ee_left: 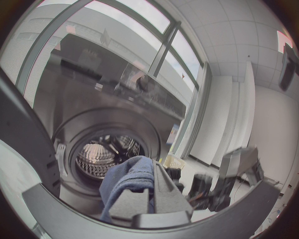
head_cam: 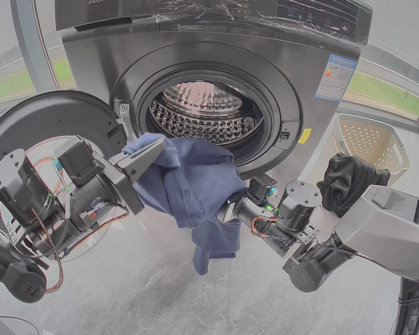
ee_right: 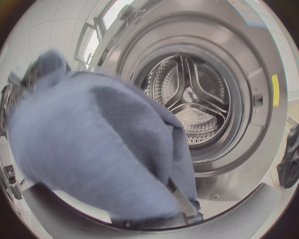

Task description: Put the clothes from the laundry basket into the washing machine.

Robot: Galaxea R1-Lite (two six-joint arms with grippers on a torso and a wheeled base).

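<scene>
A blue garment (head_cam: 194,183) hangs in front of the washing machine's open drum (head_cam: 203,111), held up between both arms. My left gripper (head_cam: 146,154) is shut on its upper left corner; in the left wrist view the blue garment (ee_left: 130,177) bunches between the fingers (ee_left: 168,189). My right gripper (head_cam: 228,206) is shut on the cloth's right side, and the blue garment (ee_right: 93,146) drapes over it, hiding most of the fingers. A black garment (head_cam: 347,181) lies over the rim of the laundry basket (head_cam: 373,142) to the machine's right.
The machine's round door (head_cam: 43,122) stands swung open at the left, behind my left arm. Grey tiled floor (head_cam: 164,294) stretches in front of the machine. The steel drum (ee_right: 193,102) looks bare inside.
</scene>
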